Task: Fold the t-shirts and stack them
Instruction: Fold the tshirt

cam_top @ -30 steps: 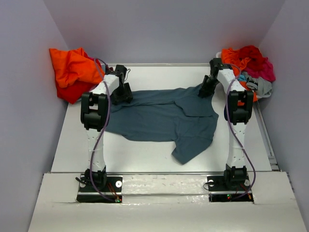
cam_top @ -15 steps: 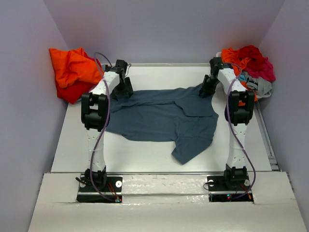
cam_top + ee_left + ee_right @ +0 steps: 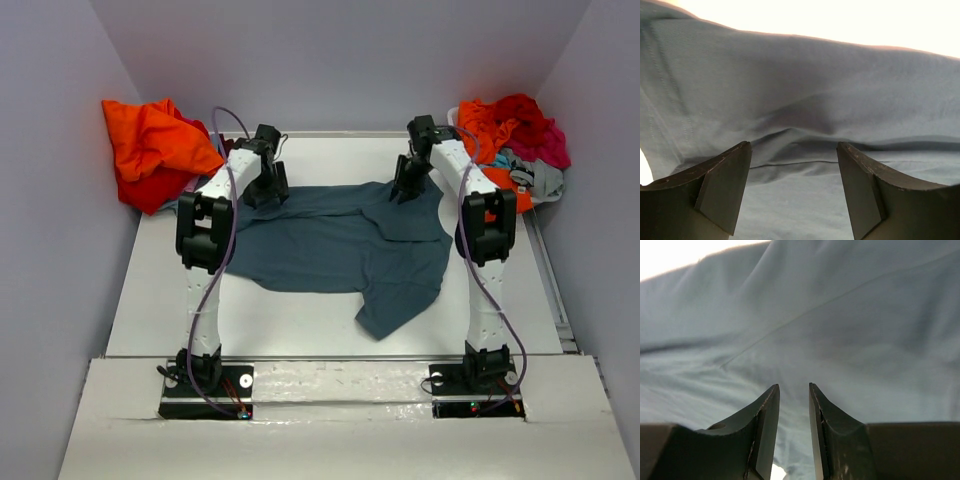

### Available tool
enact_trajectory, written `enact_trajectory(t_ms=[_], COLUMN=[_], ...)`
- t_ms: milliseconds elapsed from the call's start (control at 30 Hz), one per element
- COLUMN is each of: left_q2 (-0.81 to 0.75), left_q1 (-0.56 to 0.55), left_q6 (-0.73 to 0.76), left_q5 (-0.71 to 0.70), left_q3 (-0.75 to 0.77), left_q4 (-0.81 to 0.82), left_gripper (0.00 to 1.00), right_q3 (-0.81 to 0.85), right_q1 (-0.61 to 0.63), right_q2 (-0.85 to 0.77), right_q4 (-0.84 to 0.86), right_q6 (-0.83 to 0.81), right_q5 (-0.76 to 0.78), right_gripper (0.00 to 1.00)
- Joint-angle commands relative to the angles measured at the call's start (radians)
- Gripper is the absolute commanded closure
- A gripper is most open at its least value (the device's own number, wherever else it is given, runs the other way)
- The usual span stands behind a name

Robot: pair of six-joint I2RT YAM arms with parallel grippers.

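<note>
Item: dark slate-blue t-shirt, lying rumpled on the table, its far edge beneath both pairs of fingers.
Left fingers: spread wide over the cloth.
Right fingers: narrowly parted, cloth showing through the gap.
Further t-shirts: orange heap outboard of the left pair; mixed heap outboard of the right pair.

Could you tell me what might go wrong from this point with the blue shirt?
The right gripper stands only narrowly open over the slate-blue t-shirt, so it may pinch a thin wrinkle and slip. The left gripper is wide open above creased cloth and might gather several layers, giving an uneven fold.
</note>
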Motion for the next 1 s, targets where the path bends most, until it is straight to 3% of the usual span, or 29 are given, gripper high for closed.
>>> enact_trajectory(t_ms=[0, 433, 967], left_q2=[-0.033, -0.046, -0.153], left_q1=[-0.016, -0.043, -0.111], left_q6=[0.020, 0.052, 0.043], left_q5=[0.001, 0.007, -0.064], left_q3=[0.020, -0.074, -0.216], left_q4=[-0.034, -0.038, -0.020], left_gripper=[0.19, 0.19, 0.19], right_q3=[-0.010, 0.056, -0.006], right_q1=[0.044, 0.113, 0.123], right_q2=[0.002, 0.108, 0.090], right_q4=[-0.026, -0.031, -0.014], right_q6=[-0.018, -0.011, -0.024], right_q5=[-0.039, -0.079, -0.071], right_gripper=[0.64, 0.64, 0.64])
